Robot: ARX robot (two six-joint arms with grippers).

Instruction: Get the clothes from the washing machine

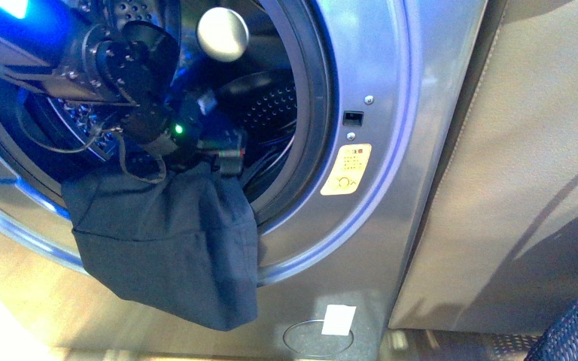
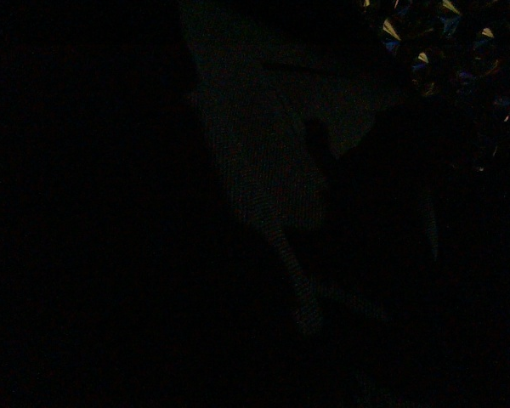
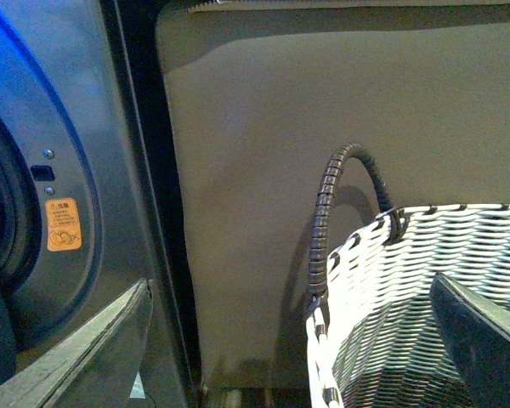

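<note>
1. The left hand (image 1: 222, 162) is pinching the clothes (image 1: 169, 248), which are hanging out over the drum mouth of the washing machine (image 1: 376, 113).
2. The right hand (image 3: 291, 285) is gaping wide, holding nothing, near the woven basket (image 3: 425, 272).

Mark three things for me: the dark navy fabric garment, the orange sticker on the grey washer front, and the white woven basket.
Dark navy fabric garment (image 1: 173, 248): front view, middle of the hanging cloth.
Orange sticker (image 3: 64, 224): right wrist view, sticker's centre.
White woven basket (image 3: 459, 255): right wrist view, woven wall.
</note>
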